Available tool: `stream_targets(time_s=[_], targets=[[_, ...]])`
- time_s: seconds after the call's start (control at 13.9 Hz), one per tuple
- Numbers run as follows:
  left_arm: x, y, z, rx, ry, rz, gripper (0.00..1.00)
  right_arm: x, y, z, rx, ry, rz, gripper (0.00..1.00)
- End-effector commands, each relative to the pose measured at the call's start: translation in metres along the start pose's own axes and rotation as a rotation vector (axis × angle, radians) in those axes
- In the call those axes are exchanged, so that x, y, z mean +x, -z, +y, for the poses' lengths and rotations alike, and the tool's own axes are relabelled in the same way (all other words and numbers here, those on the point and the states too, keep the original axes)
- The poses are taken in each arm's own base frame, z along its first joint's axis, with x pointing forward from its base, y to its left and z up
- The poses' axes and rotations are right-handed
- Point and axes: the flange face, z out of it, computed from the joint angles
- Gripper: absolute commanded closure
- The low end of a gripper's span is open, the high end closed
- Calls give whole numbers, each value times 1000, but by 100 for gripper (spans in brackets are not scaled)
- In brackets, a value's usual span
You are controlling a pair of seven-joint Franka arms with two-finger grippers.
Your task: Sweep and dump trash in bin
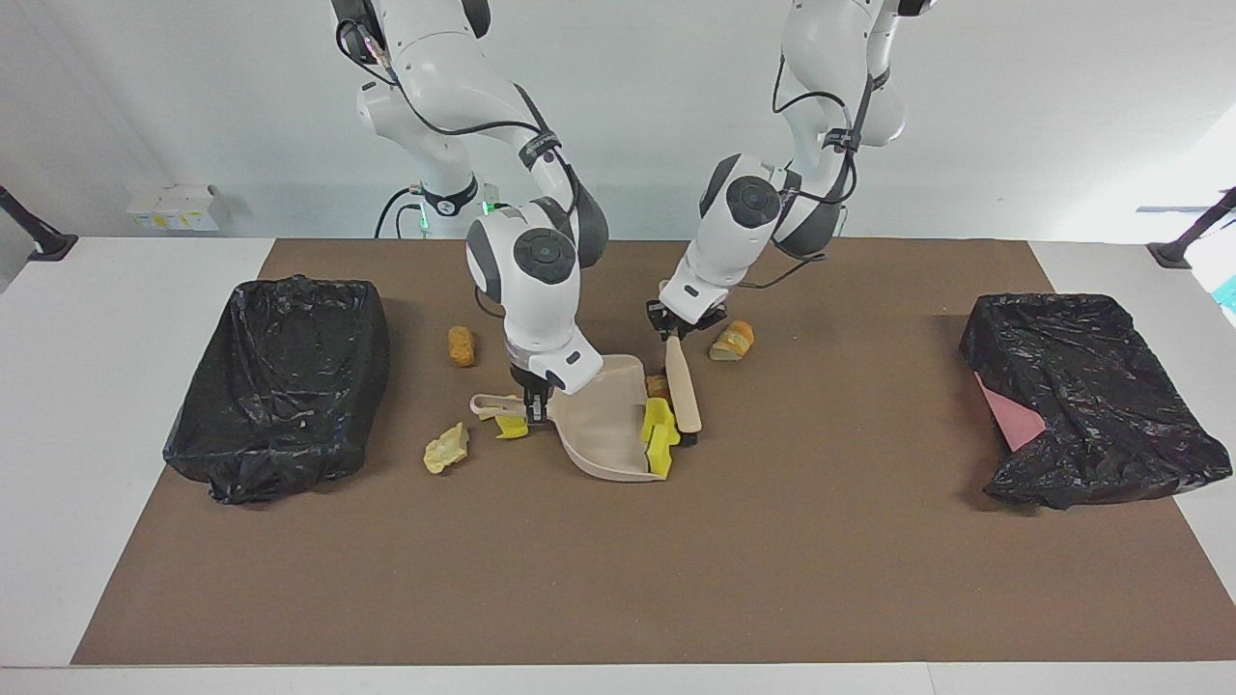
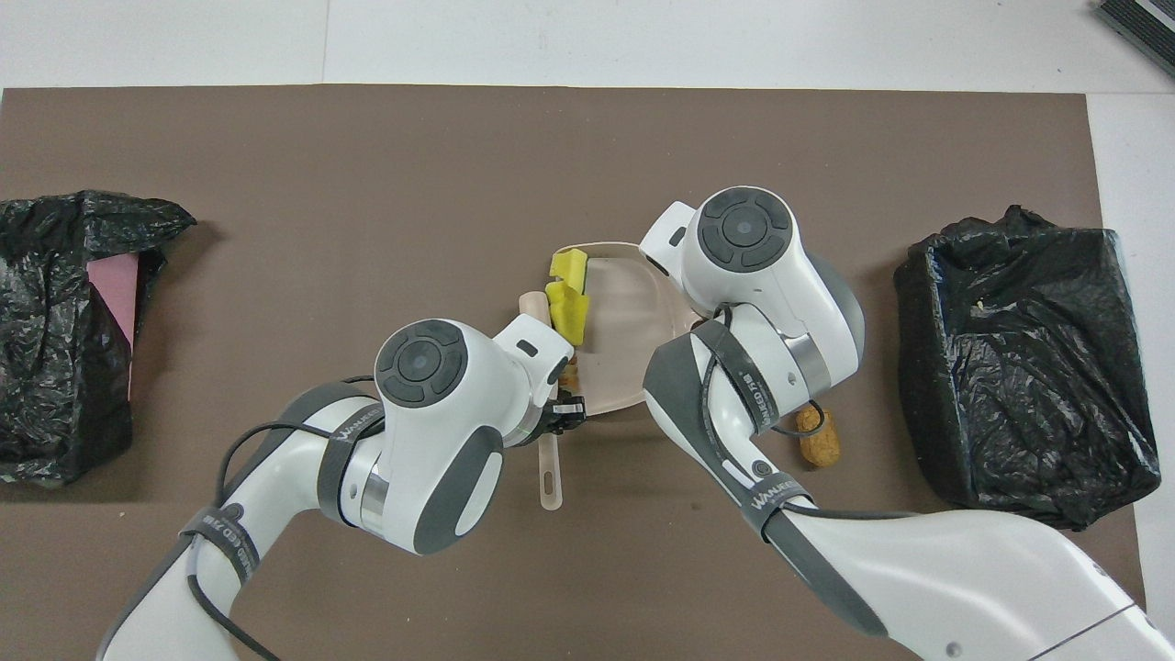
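Right claw (image 1: 537, 413): clamped on dustpan (image 1: 606, 425) handle, pan lip tilted to table (image 1: 618, 579).
Left claw (image 1: 673, 331): gripping brush (image 1: 682, 386), head at pan's 3 o'clock mouth.
Trash (image 1: 660, 436): yellow chunks on lip; others loose around.
Best handling, I judge: steady pan, flat push.

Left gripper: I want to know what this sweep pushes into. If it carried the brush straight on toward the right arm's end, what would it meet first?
Most likely the yellow sponge pieces against the brush held by the left gripper, then the dustpan floor, steadied by the right gripper.
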Motion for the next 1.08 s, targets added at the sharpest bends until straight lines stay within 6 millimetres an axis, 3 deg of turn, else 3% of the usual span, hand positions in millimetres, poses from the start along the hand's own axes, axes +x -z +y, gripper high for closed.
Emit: stream_targets(time_s=[0.0,0.29,0.51,0.79,1.01], targets=[[-7,5,38,-48,-56,0,100,-6,-2,4,-9,18,0,100],[-26,41,33,-41,-29,-42,100,-7,-2,5,-15,15,3,100],[-48,57,18,75,211,-121,100,-9,-3,5,-13,11,4,100],[-73,52,-7,221,451,-120,100,-8,-3,6,-25,13,10,100],[-104,37,-50,353,505,-88,100,-7,-7,4,-22,17,7,100]])
